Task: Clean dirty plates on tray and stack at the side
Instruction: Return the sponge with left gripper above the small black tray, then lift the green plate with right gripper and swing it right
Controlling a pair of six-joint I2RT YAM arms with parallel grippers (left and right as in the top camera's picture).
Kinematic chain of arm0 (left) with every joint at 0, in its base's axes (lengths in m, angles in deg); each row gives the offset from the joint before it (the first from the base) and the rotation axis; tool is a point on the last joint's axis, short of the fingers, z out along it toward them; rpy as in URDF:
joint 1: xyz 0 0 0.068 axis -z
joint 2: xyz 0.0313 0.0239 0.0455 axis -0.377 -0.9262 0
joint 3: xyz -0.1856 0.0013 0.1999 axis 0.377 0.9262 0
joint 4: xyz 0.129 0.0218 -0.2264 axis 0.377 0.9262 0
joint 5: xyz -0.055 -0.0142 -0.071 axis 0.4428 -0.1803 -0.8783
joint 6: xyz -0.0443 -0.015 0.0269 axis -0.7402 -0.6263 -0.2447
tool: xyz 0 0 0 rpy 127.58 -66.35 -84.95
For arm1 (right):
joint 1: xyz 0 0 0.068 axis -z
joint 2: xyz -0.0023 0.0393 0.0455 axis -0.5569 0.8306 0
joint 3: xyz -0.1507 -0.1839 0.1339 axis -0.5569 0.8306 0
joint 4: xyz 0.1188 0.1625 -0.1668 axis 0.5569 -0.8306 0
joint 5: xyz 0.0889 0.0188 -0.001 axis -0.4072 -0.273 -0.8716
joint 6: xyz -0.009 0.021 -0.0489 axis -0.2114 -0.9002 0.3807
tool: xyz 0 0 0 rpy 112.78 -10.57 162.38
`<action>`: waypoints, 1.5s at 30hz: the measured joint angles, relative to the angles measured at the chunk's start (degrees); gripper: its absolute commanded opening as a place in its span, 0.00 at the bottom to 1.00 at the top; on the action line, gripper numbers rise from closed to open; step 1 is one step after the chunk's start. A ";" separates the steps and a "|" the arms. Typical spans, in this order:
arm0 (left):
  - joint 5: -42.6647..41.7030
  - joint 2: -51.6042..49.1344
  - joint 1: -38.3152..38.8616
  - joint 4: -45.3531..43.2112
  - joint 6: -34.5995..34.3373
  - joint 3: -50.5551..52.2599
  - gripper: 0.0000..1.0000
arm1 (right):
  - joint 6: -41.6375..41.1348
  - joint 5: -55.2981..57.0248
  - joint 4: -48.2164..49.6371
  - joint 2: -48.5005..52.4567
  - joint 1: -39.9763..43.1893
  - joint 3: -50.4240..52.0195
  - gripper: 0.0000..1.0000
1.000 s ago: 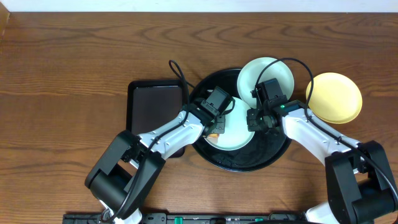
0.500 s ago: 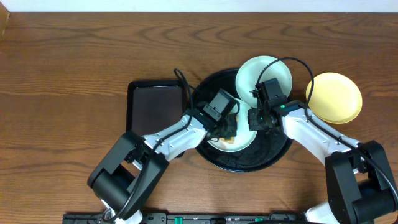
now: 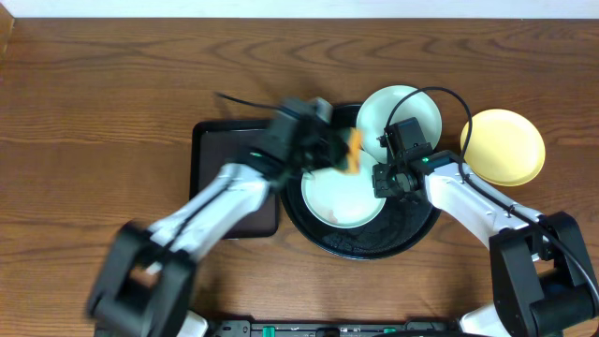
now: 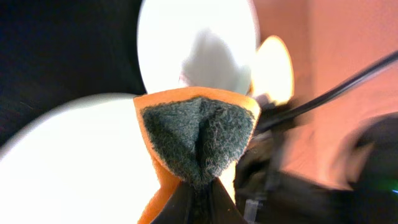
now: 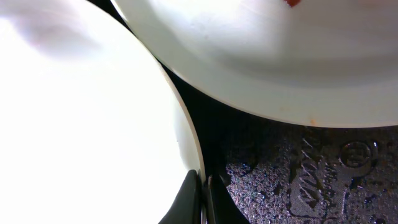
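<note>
The round black tray [image 3: 412, 229] carries a mint-white plate [image 3: 344, 198] at its middle. My right gripper [image 3: 382, 180] is shut on this plate's right rim, and the right wrist view shows the jaws [image 5: 202, 186] pinching the rim of the plate [image 5: 81, 112]. A second mint-white plate [image 3: 398, 112] lies over the tray's far rim, with a small red speck on its edge [image 5: 292, 3]. A pale yellow plate [image 3: 503, 147] sits on the table to the right. My left gripper [image 3: 335, 150] is shut on an orange sponge [image 3: 352, 150] with its dark scouring side [image 4: 199, 140] showing, raised above the middle plate's far edge.
A smaller rectangular black tray [image 3: 234, 173] lies left of the round one, partly under my left arm. The tray's wet black floor [image 5: 298, 180] shows beside the held plate. Bare wooden table [image 3: 112, 112] extends to the left and far side.
My left arm has swung away from the middle plate's left part toward the far side, carrying the sponge off its surface. The right gripper and all plates stay put.
</note>
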 measured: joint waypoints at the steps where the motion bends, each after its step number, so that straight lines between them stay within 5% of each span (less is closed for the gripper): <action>1: -0.17 2.51 -1.70 1.49 0.09 -0.04 0.08 | 0.00 0.00 0.00 0.00 0.00 0.00 0.03; 6: 0.17 11.08 -7.67 13.27 3.32 -0.20 0.08 | 0.00 -0.07 -0.37 0.00 -0.02 0.00 0.18; 14: 17.25 11.26 -10.97 32.48 13.09 0.15 0.08 | 0.22 -0.17 -0.79 0.00 -0.02 0.00 0.16; 18: 24.44 10.95 -10.95 32.48 15.56 1.05 0.08 | 0.22 -0.20 -0.55 0.00 -0.02 0.00 0.15; 21: 27.02 10.93 -10.95 30.88 16.59 2.40 0.08 | 0.17 -0.20 1.18 0.00 -0.02 0.42 0.01; 32: 30.29 8.72 -10.95 28.44 19.45 4.81 0.08 | 0.22 -0.31 1.46 -1.73 -0.02 0.48 0.01; 45: 32.35 8.70 -10.95 27.43 20.90 4.81 0.08 | 11.91 12.26 2.60 -21.40 -1.44 -0.98 0.01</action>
